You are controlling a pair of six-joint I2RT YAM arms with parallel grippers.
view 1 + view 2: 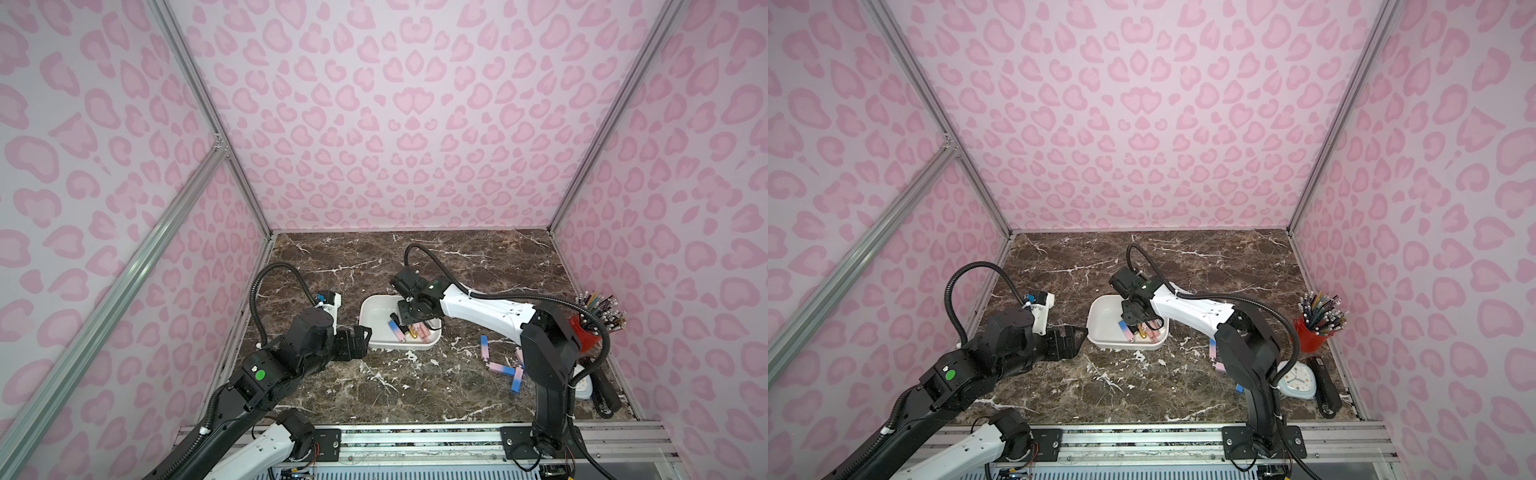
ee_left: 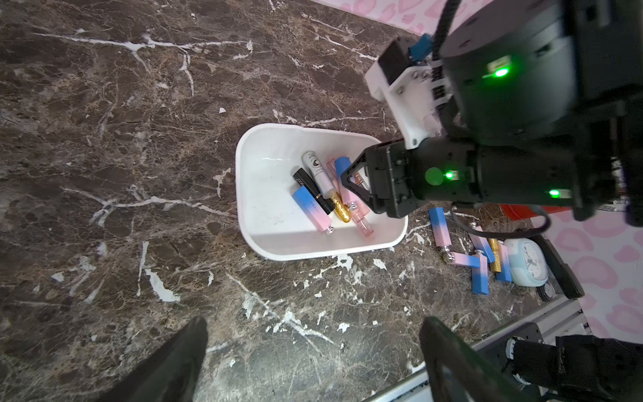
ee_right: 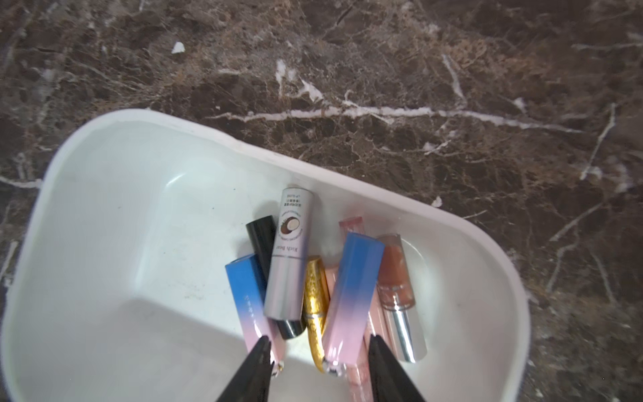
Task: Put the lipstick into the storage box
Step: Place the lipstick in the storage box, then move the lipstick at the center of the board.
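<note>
The right gripper (image 3: 319, 339) hangs over the storage box (image 3: 139, 116), jaws parted either side of a blue-and-pink lipstick (image 3: 351, 292) that lies free on the pile inside the box, so the drop looks done. Next, I judge, comes a straight lift clear of the box's rim, then a move across to the loose lipsticks (image 2: 440, 226) outside the box. The left gripper (image 2: 313, 323) hovers spread wide beside the box, off its rim.

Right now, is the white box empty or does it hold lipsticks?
Not empty: several lipsticks lie flat in the box, bunched toward one end.
</note>
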